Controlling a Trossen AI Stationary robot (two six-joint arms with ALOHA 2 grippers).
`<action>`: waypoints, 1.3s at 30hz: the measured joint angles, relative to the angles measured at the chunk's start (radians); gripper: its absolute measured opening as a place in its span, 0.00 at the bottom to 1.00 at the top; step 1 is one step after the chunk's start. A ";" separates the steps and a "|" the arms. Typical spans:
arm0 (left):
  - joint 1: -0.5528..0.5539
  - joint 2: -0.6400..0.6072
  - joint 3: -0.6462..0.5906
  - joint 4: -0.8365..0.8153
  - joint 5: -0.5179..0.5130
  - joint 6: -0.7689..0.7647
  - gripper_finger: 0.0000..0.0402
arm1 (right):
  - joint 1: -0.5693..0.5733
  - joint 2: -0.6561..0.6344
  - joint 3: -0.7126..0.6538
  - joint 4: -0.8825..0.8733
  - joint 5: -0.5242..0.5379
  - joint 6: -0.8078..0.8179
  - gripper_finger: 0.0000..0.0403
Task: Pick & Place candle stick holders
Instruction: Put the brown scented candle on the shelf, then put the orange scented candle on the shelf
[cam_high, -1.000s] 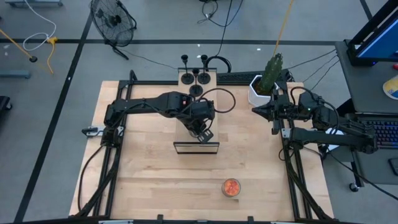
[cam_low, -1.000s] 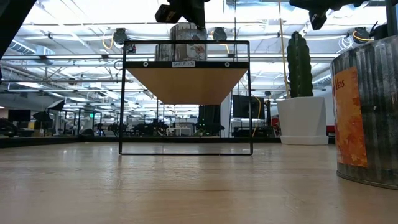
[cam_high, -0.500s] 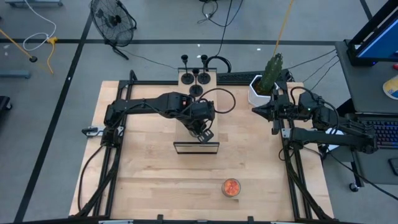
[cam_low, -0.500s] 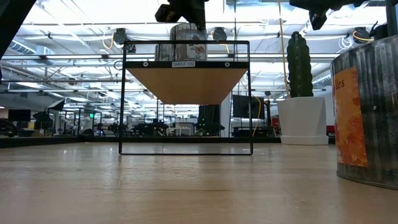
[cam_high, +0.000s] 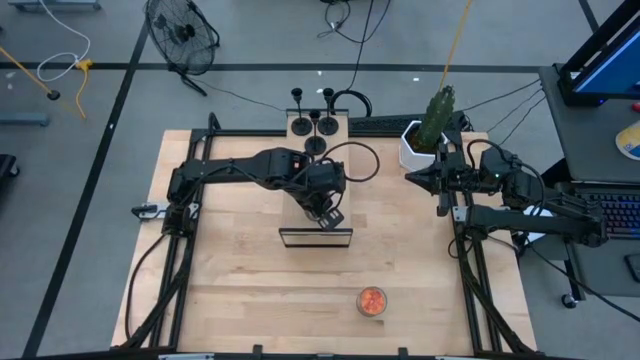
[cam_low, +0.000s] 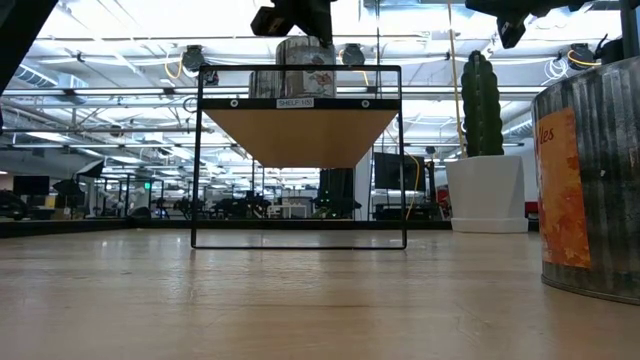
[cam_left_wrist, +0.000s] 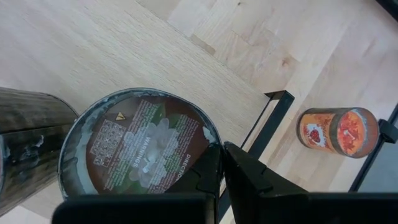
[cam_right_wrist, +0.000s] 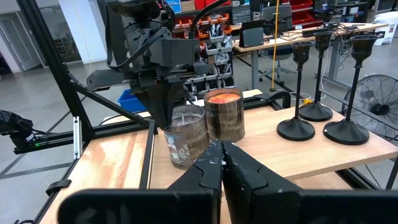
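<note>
Three black candle stick holders (cam_high: 314, 122) stand on the far end of a pale wooden shelf top; they also show in the right wrist view (cam_right_wrist: 316, 112). A clear-silvery glass cup (cam_right_wrist: 185, 140) is at the top of the same small black-framed shelf (cam_high: 315, 238), beside an orange-red cup (cam_right_wrist: 224, 115). My left gripper (cam_high: 328, 214) is shut on the silvery cup. Another orange-red cup (cam_high: 372, 301) stands on its base near the table's front edge. My right gripper (cam_high: 410, 178) waits shut and level at the table's right side. My left gripper pinches the silvery cup's rim (cam_left_wrist: 211, 142) between its two fingers, at one spot on the edge of its labelled top. The fingers (cam_right_wrist: 163, 118) come steeply from above, pointing down. The cup stays nearly upright; whether its base rests on the shelf top, I cannot tell.
A white pot with a green cactus (cam_high: 428, 130) stands at the far right corner, close to my right arm. The orange-red cup near the front (cam_low: 590, 180) fills the low view's right side. Bare wood lies left and front of the shelf.
</note>
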 joint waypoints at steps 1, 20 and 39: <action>0.000 0.000 0.000 0.001 0.000 0.000 0.05 | 0.000 0.000 0.000 0.000 0.000 0.000 0.00; -0.003 0.000 0.000 0.008 -0.029 0.011 0.05 | 0.000 0.000 0.000 0.000 0.000 0.000 0.00; -0.008 0.000 0.000 0.019 -0.076 -0.028 0.32 | 0.000 0.000 0.000 0.000 0.000 0.000 0.00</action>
